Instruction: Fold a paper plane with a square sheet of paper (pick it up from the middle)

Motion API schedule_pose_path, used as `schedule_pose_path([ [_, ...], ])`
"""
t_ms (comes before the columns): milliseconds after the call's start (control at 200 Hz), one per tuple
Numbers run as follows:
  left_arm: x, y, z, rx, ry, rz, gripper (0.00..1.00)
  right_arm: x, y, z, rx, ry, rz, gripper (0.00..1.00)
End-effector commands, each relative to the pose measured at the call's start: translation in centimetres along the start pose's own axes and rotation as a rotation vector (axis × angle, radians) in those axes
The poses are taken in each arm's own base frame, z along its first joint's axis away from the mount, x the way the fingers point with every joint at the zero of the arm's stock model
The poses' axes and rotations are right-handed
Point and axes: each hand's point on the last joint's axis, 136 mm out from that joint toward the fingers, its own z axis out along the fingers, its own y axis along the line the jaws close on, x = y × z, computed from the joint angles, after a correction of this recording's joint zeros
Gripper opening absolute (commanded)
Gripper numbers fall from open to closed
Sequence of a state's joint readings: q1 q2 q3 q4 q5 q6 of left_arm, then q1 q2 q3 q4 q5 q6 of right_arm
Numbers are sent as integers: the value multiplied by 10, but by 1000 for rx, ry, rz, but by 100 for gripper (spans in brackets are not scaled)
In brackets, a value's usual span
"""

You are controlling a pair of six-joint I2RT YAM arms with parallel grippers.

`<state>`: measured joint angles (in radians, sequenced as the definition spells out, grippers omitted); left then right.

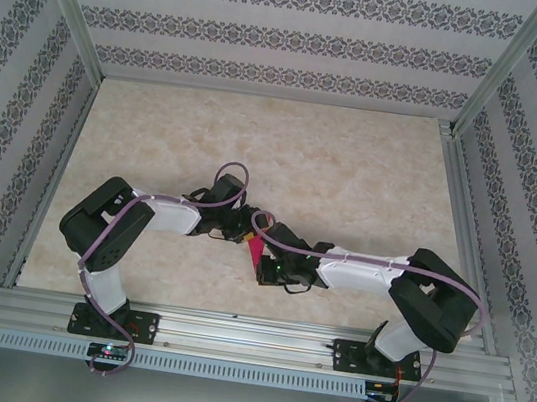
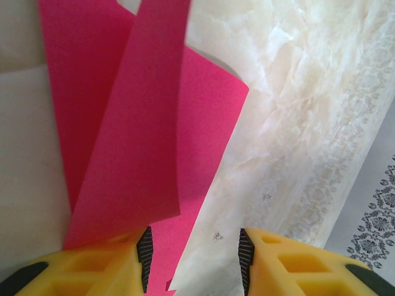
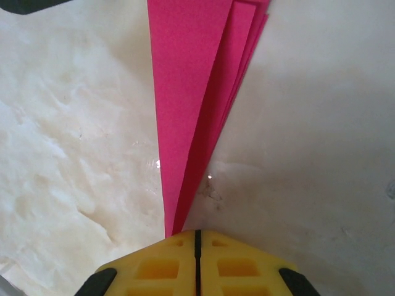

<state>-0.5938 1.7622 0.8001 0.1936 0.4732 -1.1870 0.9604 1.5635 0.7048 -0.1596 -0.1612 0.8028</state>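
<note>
From above, two arms meet over the middle of the marble-look table [image 1: 375, 166], and where they meet only a small sliver of the pink paper [image 1: 255, 250] shows between the left gripper [image 1: 234, 233] and the right gripper [image 1: 264, 261]; the rest of it is hidden by the dark wrists, and the set of either gripper's fingers is too small to make out here. Two purple cables [image 1: 238, 169] loop over the arms, one on each. In the left wrist view the one pink paper [image 2: 123, 154] rises from the bottom edge and is cut off at the top; two overlapping flaps can be counted, a narrow band lying over a wider sheet, lifted off the table [image 2: 296, 123] with a shadow beneath. The left gripper [image 2: 194, 266] stands spread, its two yellow fingers [image 2: 92, 274] apart with bare table showing in the gap; the paper's lower edge passes just beside the left pad, though whether it touches cannot be told. In the right wrist view the right gripper [image 3: 197, 246] has its two yellow fingers pressed together on the paper [image 3: 185, 92], which narrows to a point and slips in behind the fingertips, so the bite itself is hidden. About four stacked layers fan out toward the top, where they are cut off. A dark shape [image 3: 31, 5] in the upper left corner is too cropped to identify
</note>
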Motion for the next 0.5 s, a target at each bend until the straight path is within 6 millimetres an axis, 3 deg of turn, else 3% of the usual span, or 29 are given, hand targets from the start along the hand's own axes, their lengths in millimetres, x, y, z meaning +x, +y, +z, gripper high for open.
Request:
schedule_pose_path([
  [0, 4, 22, -1, -77, -6, -26, 45, 10, -17, 5, 99, 36, -10, 8],
  [165, 5, 22, -2, -78, -5, -23, 45, -2, -20, -12, 72, -77, 39, 10],
  [495, 5, 24, -2, -77, -7, -26, 45, -47, 4, -31, -301, -216, 304, 21],
])
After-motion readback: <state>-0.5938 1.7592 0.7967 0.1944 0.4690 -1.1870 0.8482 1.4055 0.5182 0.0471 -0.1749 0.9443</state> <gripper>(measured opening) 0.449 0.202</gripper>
